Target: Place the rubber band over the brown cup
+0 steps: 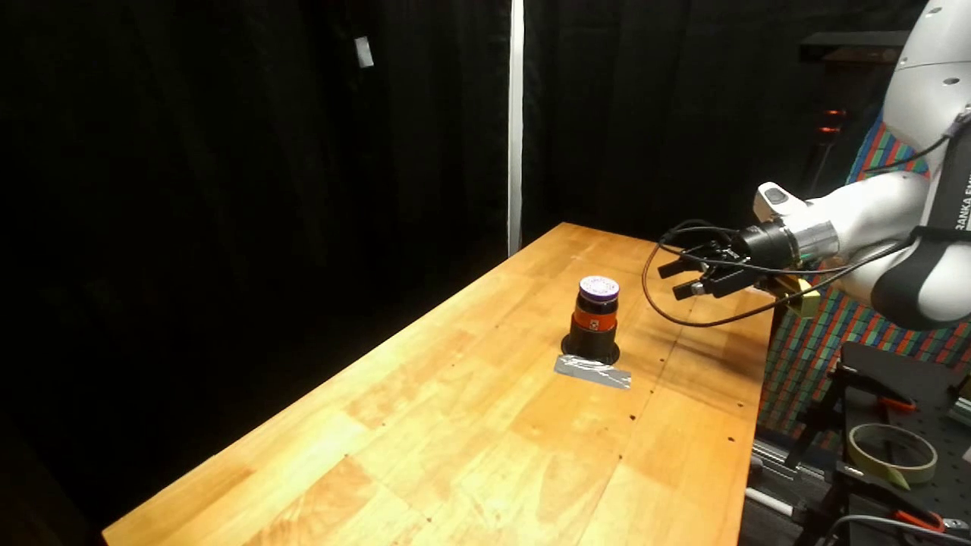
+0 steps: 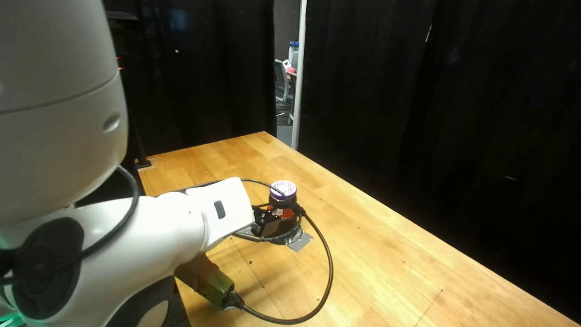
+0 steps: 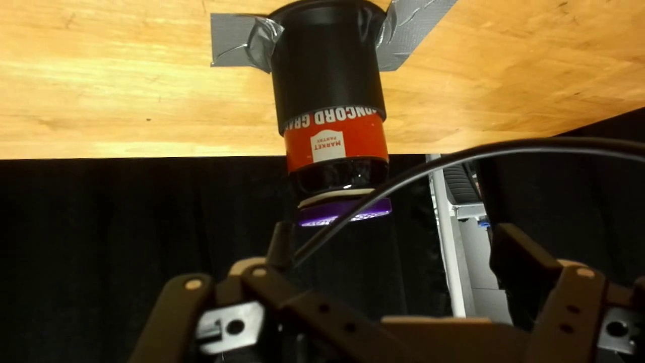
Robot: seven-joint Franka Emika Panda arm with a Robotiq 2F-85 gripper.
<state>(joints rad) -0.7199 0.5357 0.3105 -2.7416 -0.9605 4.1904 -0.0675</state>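
Observation:
The brown cup (image 1: 595, 320) stands upright on the table, a dark cylinder with an orange-red label and a pale purple-edged top. Its lower part is a black sleeve with a flange. It also shows in an exterior view (image 2: 282, 212), partly behind the gripper and cable, and upside down in the wrist view (image 3: 335, 141). A thin cream strip (image 3: 335, 195) runs by its lid; I cannot tell whether this is the rubber band. No other rubber band shows. My gripper (image 1: 676, 280) is open, apart from the cup; in the wrist view its fingers (image 3: 403, 247) are wide apart with nothing between them.
Grey tape (image 1: 594, 371) fixes the cup's base to the wooden table (image 1: 455, 425). A black cable (image 1: 660, 303) loops around the gripper and crosses the wrist view. A side cart with a tape roll (image 1: 891, 453) stands beside the table. Dark curtains hang beyond it.

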